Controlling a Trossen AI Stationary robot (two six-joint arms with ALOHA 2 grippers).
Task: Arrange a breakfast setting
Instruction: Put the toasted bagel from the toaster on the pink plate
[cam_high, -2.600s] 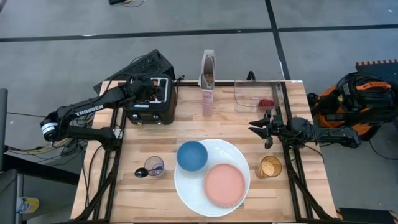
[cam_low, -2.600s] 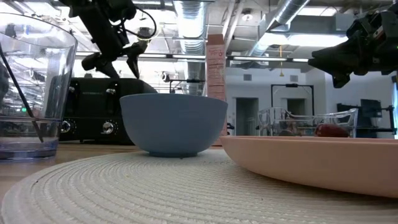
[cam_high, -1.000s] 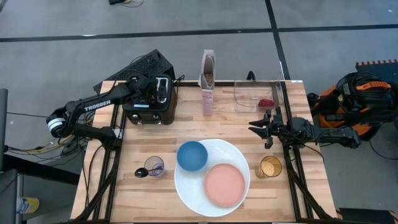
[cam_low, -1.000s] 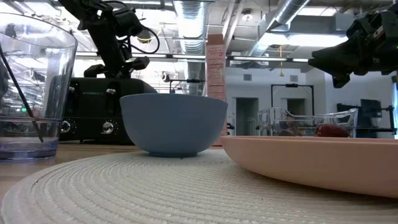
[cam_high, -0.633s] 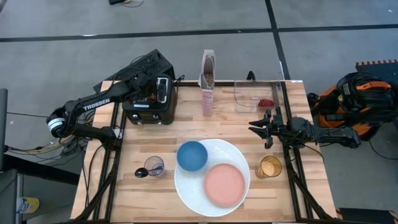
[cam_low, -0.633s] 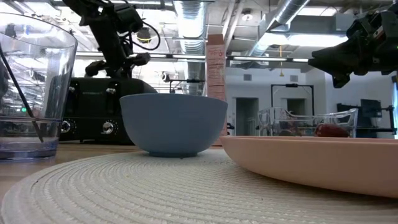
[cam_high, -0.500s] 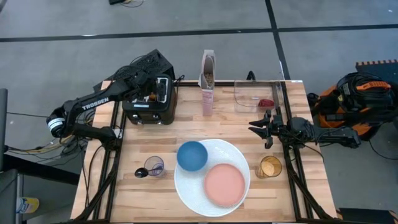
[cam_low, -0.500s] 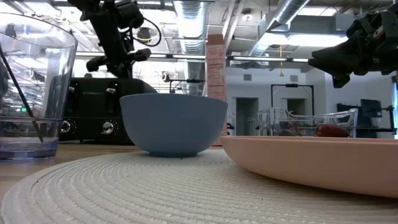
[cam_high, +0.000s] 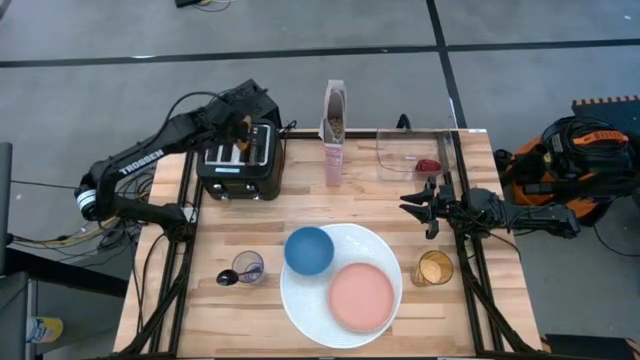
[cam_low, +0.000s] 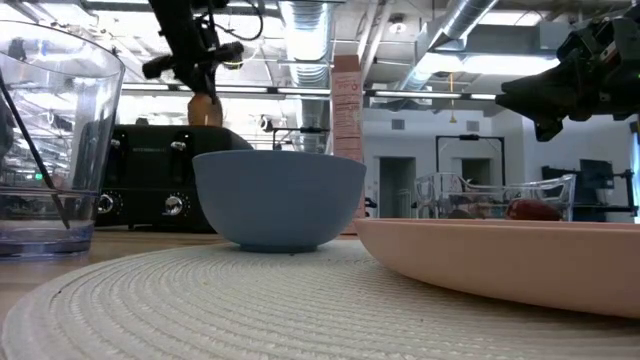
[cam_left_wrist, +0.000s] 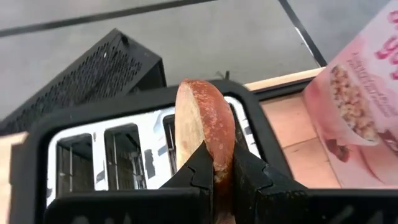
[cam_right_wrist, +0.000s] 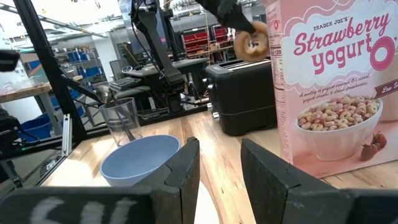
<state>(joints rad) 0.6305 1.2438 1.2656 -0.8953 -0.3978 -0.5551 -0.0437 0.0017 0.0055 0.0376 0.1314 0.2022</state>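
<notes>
Above the toaster, left gripper now lifted clear, clamped tight on the toasted bagel half, hanging just over the slots where a moment ago still down inside. Ready for carrying toward the pink plate. Right gripper part open, idle, well apart.

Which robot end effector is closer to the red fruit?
The right one. The right end effector waits just in front of the clear container holding the red fruit. The left end effector is far across the table, above the toaster, holding a bagel half.
</notes>
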